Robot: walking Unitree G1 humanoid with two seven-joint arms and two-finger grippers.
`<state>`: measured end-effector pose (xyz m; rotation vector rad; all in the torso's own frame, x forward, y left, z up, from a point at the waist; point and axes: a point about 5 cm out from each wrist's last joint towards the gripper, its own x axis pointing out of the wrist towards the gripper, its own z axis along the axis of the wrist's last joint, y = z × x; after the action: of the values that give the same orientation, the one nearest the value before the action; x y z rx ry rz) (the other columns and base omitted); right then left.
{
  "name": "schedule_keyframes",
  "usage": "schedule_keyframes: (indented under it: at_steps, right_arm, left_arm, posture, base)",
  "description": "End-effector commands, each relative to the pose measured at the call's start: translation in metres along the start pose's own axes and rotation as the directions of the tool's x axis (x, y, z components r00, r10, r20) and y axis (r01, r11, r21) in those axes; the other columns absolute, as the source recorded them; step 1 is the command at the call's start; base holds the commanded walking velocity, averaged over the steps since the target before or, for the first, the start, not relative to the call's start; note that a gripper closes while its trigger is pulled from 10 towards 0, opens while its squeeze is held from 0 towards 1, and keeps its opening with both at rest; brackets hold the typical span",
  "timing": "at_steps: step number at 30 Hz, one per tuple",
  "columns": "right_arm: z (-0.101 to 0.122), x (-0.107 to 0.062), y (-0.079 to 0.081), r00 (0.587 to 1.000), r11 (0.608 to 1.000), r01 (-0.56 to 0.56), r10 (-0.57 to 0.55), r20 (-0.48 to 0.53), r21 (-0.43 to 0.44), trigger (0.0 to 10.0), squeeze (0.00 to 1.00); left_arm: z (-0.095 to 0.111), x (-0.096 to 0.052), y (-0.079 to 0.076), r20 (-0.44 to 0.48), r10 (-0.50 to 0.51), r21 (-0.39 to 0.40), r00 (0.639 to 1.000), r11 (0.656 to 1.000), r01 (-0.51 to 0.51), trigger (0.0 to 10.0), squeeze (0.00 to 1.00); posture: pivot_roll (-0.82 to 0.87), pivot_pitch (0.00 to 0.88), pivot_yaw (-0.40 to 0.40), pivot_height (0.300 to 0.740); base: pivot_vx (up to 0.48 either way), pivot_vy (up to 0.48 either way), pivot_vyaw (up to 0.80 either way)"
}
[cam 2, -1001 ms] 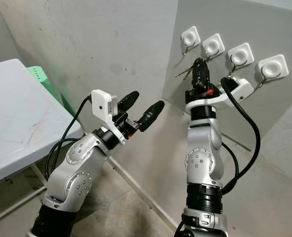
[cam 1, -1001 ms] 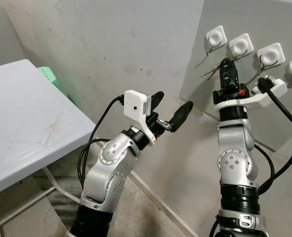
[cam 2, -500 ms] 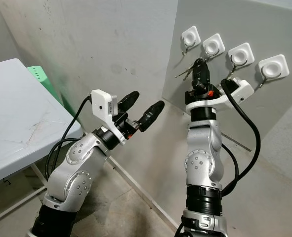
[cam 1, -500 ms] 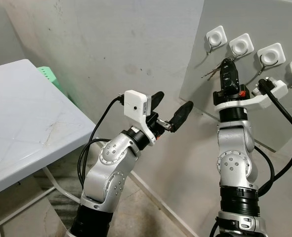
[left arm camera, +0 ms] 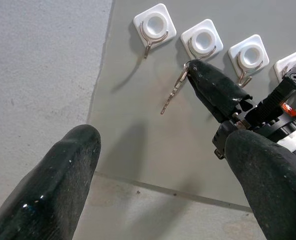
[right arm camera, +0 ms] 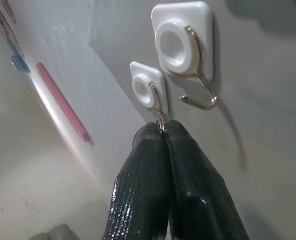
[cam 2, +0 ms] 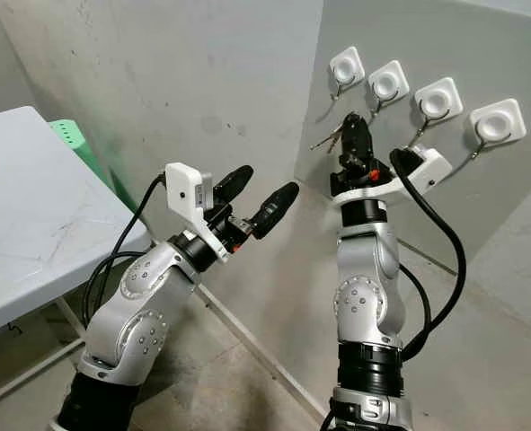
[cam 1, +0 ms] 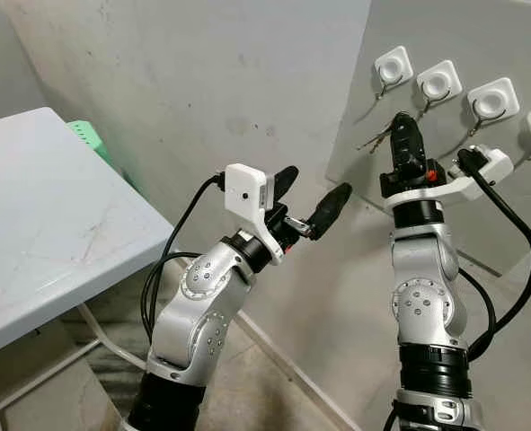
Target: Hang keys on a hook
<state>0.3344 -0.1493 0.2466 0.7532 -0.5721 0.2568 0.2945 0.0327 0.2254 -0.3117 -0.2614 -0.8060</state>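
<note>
My right gripper [cam 1: 402, 135], raised to the grey panel [cam 1: 481, 224], is pinched closed on the keys [left arm camera: 174, 92]; their ring sits at my fingertips, touching or just short of the wire of a hook [right arm camera: 160, 107], and the blades hang away to the side of my fingers. Judged risk: if I release before the ring is past the hook's upturned tip, the keys drop to the floor; pushing askew could scrape the ring along the wire. Neighbouring hooks [cam 1: 491, 101] crowd close beside my fingers. My left gripper [cam 1: 312, 199] waits lower, fingers spread and empty, near a white table [cam 1: 49, 233].
</note>
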Motion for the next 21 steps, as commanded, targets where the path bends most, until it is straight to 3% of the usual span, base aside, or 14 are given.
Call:
schedule_keyframes:
  at_steps: [1,21]
  right_arm:
    - [0.0071,0.0036,0.0045,0.999,1.0,-0.013,0.013,0.037,0.0,10.0,0.0]
    - [0.0135,0.0106,-0.0006,0.996,0.996,0.049,-0.054,0.068,0.074,10.0,0.0]
  left_arm:
    - [0.0053,0.0014,-0.0025,0.013,-0.009,0.006,1.0,1.0,0.009,10.0,0.0]
    - [0.0056,0.0015,-0.0033,0.016,-0.009,0.004,1.0,1.0,0.009,10.0,0.0]
  posture:
    - [0.01,0.063,-0.043,0.74]
    - [0.01,0.066,-0.044,0.74]
  base:
    - [0.0,0.0,0.0]
    - [0.0,0.0,0.0]
